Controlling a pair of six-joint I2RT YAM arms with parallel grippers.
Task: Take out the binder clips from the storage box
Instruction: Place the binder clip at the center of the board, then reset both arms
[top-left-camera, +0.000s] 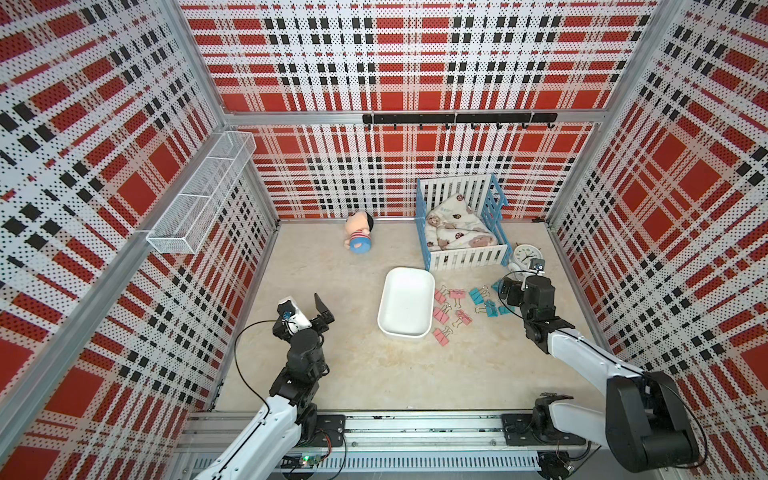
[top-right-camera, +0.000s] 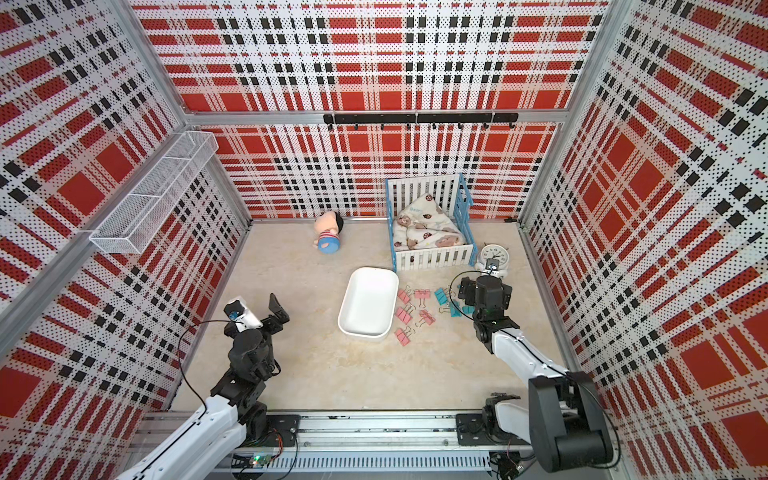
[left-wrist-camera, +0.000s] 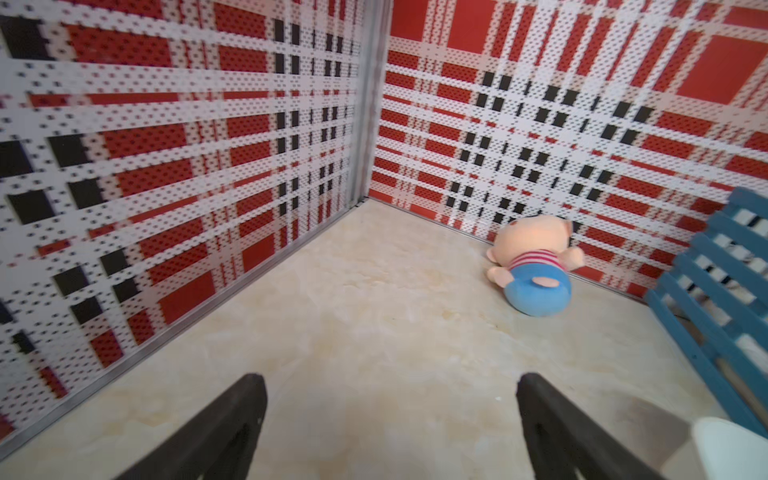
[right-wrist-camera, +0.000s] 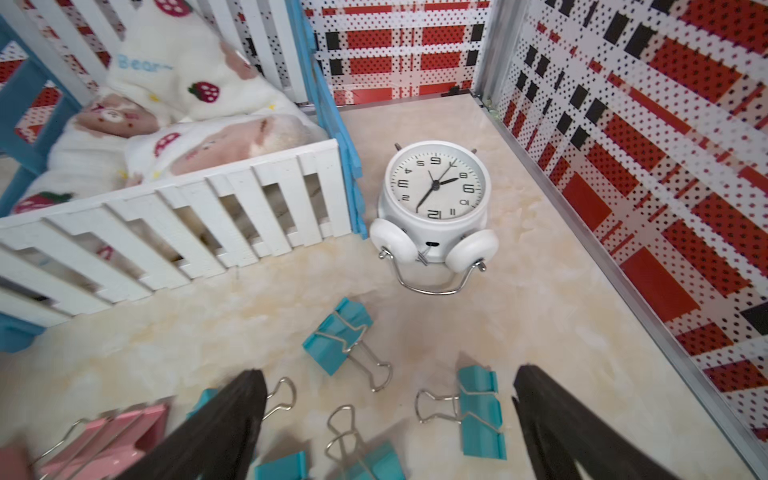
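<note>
Beige worktop (top-left-camera: 353, 374), walled in. White storage box (top-left-camera: 406, 301) mid-worktop, long axis running near to far and slightly slanted; its inside looks bare in both top views. Nearer arm is the right one: right fingers (right-wrist-camera: 224, 428) spread wide, gripping nothing, hanging well above the table near the teal clips. The left fingers (left-wrist-camera: 552, 424) are equally wide and empty, well apart on the box's other side. All visible binder clips (top-left-camera: 451, 311) lie outside, between box and right arm, pink nearest the box. Likely nothing left to take out.
</note>
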